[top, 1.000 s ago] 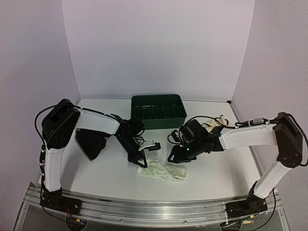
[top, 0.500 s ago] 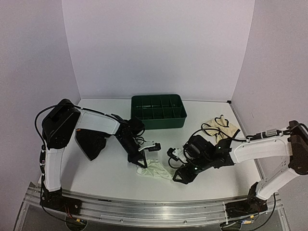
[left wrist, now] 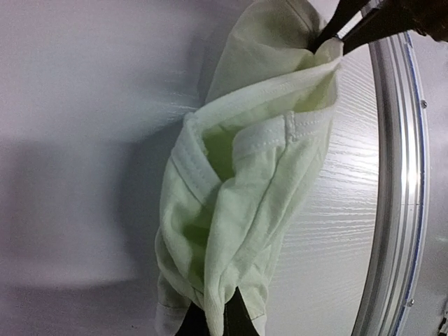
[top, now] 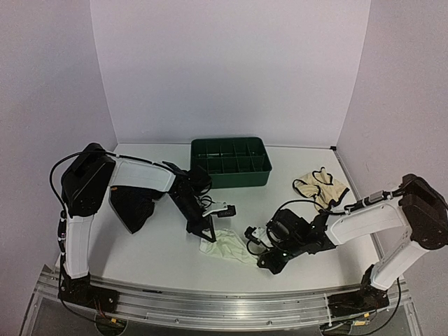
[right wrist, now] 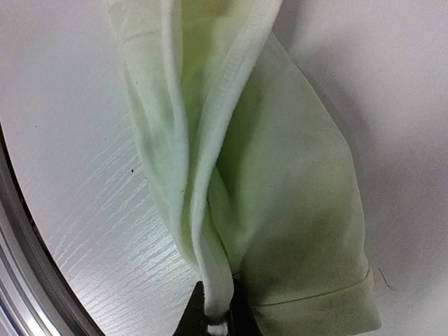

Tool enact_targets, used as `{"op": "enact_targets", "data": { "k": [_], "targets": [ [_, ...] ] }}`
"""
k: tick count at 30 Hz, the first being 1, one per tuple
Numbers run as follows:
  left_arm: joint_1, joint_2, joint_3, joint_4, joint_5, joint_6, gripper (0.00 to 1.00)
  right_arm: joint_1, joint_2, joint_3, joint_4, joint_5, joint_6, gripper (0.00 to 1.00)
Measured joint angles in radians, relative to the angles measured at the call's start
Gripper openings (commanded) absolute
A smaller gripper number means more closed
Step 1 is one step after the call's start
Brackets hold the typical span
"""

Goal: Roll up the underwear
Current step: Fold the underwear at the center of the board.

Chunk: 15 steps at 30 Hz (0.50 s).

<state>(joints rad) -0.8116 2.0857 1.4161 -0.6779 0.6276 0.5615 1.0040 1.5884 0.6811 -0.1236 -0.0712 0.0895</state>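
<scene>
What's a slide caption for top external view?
Left tool and right tool pinch opposite ends of pale green cotton underwear over white table; green divided tray behind.

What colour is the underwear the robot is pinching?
The underwear is plain pale yellow-green. The left wrist view shows it best.

No text, label, brand or number can be read in any view. The underwear (left wrist: 238, 210) shows only plain stitched hems above the left pincer (left wrist: 214, 316) and the right pincer (right wrist: 217, 308) (anything finer in the top view is too blurred to tell).
</scene>
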Motion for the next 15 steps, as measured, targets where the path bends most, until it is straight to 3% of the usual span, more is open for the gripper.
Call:
{"op": "enact_targets", "data": {
  "k": [8,15],
  "targets": [
    [0.0,0.0,0.022,-0.109,0.118,0.097,0.0,-0.04,-0.021,-0.056,0.076,-0.065,0.061,0.03],
    [-0.004,0.024,0.022,-0.136,0.181,0.093,0.0,-0.051,-0.012,-0.055,0.088,-0.101,0.072,0.05]
  ]
}}
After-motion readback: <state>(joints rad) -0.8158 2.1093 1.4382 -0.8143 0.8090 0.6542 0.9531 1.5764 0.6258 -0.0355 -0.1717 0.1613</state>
